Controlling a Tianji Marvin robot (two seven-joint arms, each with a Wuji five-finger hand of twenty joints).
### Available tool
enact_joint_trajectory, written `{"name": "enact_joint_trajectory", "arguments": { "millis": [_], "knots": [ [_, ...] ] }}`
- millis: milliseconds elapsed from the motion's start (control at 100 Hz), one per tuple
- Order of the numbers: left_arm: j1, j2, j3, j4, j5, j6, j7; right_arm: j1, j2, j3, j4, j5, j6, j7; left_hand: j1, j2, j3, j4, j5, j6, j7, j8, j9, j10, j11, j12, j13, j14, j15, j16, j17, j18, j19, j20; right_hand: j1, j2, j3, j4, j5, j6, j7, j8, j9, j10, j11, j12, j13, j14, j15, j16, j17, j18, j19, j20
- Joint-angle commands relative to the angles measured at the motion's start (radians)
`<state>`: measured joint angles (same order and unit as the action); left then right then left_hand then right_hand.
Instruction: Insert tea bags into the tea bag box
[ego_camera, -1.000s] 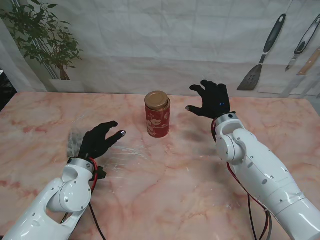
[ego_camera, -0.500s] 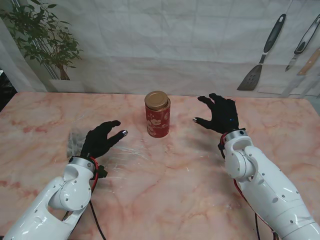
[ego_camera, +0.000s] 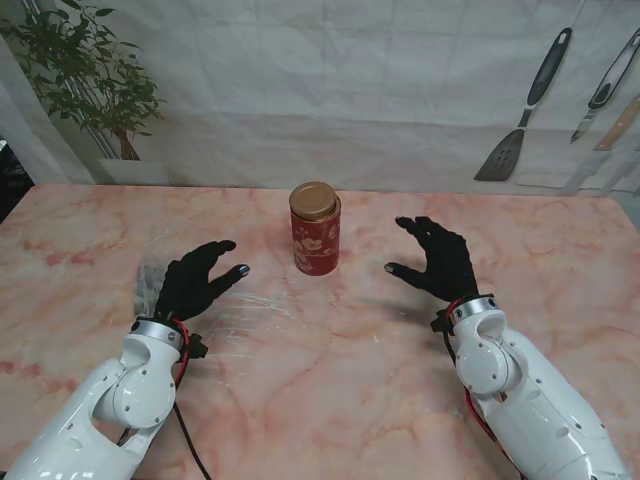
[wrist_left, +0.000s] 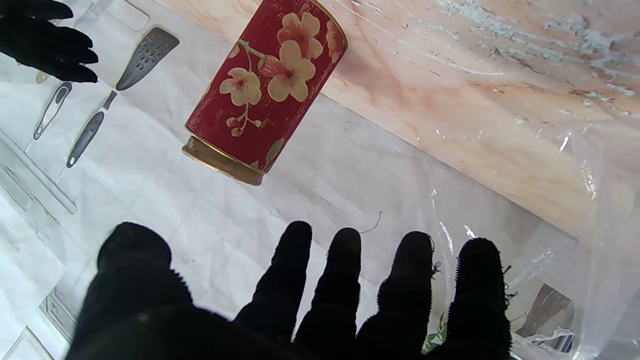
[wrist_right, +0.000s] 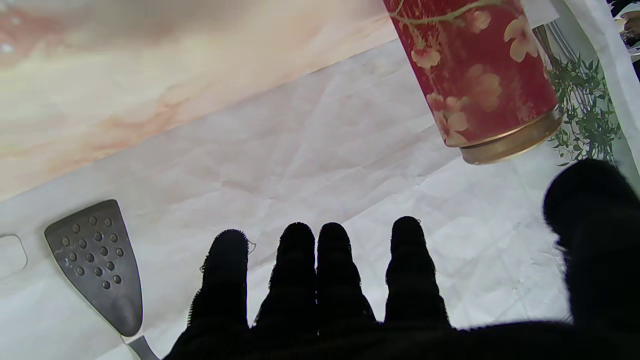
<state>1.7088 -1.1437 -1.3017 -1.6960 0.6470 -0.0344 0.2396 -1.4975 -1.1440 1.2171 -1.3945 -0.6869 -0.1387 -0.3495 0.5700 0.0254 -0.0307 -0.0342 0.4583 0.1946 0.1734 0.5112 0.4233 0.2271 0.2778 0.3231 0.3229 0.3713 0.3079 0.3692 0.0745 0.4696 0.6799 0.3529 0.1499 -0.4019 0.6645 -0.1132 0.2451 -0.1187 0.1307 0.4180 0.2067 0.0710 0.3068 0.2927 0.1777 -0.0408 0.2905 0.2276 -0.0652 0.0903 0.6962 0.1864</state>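
A red tea tin (ego_camera: 315, 229) with gold flowers and a closed gold lid stands upright at the middle of the table; it also shows in the left wrist view (wrist_left: 265, 90) and the right wrist view (wrist_right: 480, 75). My left hand (ego_camera: 198, 277), black-gloved, hovers open to the tin's left, over a crumpled clear plastic bag (ego_camera: 160, 280) that also shows in the left wrist view (wrist_left: 590, 210). My right hand (ego_camera: 437, 258) is open to the tin's right, fingers spread, holding nothing. I cannot make out any tea bags.
The pink marble table (ego_camera: 330, 400) meets a white cloth backdrop. A slotted spatula (ego_camera: 520, 110) and other utensils (ego_camera: 612, 80) hang at the far right. A potted plant (ego_camera: 85, 75) stands at the far left corner.
My right hand has drawn back from beside the tin toward me and slightly to the right, still open. My left hand has barely moved.
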Motion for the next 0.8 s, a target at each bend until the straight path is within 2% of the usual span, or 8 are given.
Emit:
{"name": "enact_joint_trajectory", "arguments": {
  "millis": [0, 350, 790],
  "knots": [
    [0.008, 0.002, -0.001, 0.004, -0.01, -0.004, -0.01, -0.015, -0.002, -0.006, 0.008, -0.018, 0.01, 0.007, -0.038, 0.014, 0.008, 0.025, -0.039, -0.018, -0.016, -0.01, -0.027, -0.029, -0.016, -0.021, -0.024, -0.016, -0.049, -0.016, -0.012, 0.009, -0.041, -0.019, -0.013, -0.003, -0.021, 0.033, -0.014, 0.0, -0.024, 0.014, -0.042, 0.0, -0.028, -0.002, -0.037, -0.002, -0.02, -0.014, -0.015, -0.02, -0.028, 0.006],
    [0.008, 0.001, 0.003, 0.021, -0.014, -0.011, -0.004, -0.004, -0.006, -0.023, 0.032, -0.008, -0.007, -0.004, -0.031, 0.013, 0.011, 0.026, -0.041, -0.015, -0.015, -0.015, -0.025, -0.031, -0.011, -0.023, -0.021, -0.016, -0.047, -0.015, -0.011, 0.01, -0.047, -0.023, -0.007, 0.004, -0.013, 0.033, 0.0, 0.001, -0.051, 0.048, -0.04, -0.002, -0.029, 0.012, -0.034, -0.003, -0.021, -0.011, -0.011, -0.03, -0.051, 0.016],
    [0.038, 0.001, 0.001, -0.012, 0.014, 0.033, 0.005, 0.046, -0.003, -0.046, 0.07, -0.021, -0.018, -0.004, -0.025, 0.012, 0.009, 0.025, -0.039, -0.011, -0.014, -0.017, -0.023, -0.033, -0.006, -0.022, -0.017, -0.016, -0.044, -0.014, -0.008, 0.009, -0.047, -0.024, -0.006, 0.008, -0.005, 0.03, 0.008, 0.001, -0.073, 0.08, -0.042, -0.003, -0.032, 0.017, -0.037, -0.003, -0.023, -0.008, -0.007, -0.031, -0.064, 0.034]
  ]
}}
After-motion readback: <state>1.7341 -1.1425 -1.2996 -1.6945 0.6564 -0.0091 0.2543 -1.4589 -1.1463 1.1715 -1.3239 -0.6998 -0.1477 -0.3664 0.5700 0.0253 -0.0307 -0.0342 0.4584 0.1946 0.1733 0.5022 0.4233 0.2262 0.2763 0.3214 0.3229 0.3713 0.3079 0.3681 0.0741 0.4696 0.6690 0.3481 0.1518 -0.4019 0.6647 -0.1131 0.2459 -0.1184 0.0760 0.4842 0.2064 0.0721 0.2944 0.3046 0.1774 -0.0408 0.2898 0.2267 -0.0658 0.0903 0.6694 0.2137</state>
